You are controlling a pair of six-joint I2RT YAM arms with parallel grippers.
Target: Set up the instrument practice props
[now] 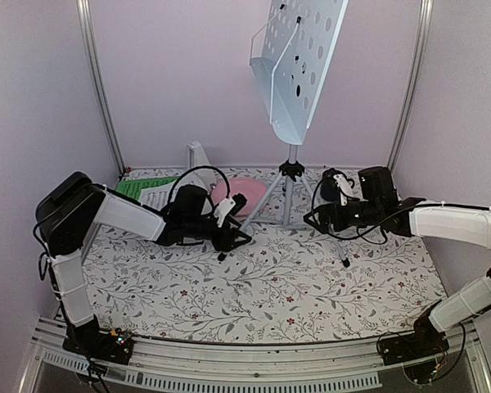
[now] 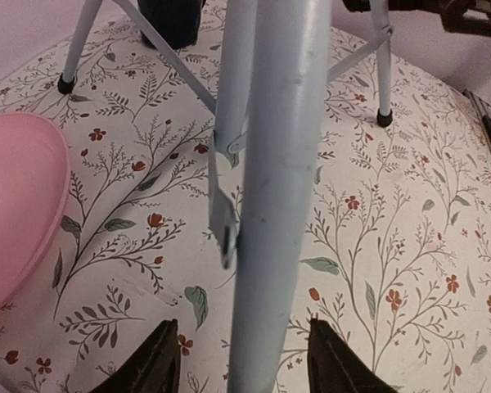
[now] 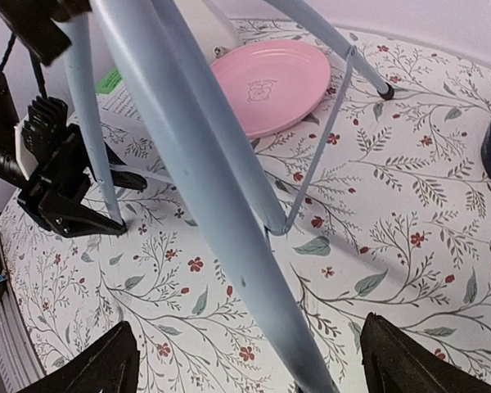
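No brand or label legible from here: the white music sheet (image 1: 158,197) has print too small to read, and the pink plate (image 3: 270,82) carries only a faint drawn figure at its centre. The music stand (image 1: 299,74) sits at the back-centre of the table (image 1: 295,286), mast upright, long axis vertical. Its pale perforated desk is up top, tilted, w/ the shelf lip on the L side as I look. The silver tripod (image 1: 288,192) spreads its black-capped legs toward the front-L, front-R and back. The L gripper (image 1: 236,243) is low at the front-L leg, lying nearly flat and pointing R. Its fingers (image 2: 155,364) are parted a moderate way, one on each side of the leg, w/ a gap showing on both sides. The R gripper (image 1: 313,219) comes in from the R side at the front-R leg, pointing L. Its fingers (image 3: 90,368) are spread very wide, the leg running btwn them, nothing gripped. The plate lies flat just L of the tripod, btwn it and the L arm. The green music sheet (image 1: 143,187) lies flat near the back-L corner, w/ the white sheet just beside it toward the centre. The white pyramid metronome (image 1: 198,157) stands upright at the back edge, behind the plate, narrow end up. The dark blue mug (image 2: 170,16) stands behind the tripod legs, only partly in view.
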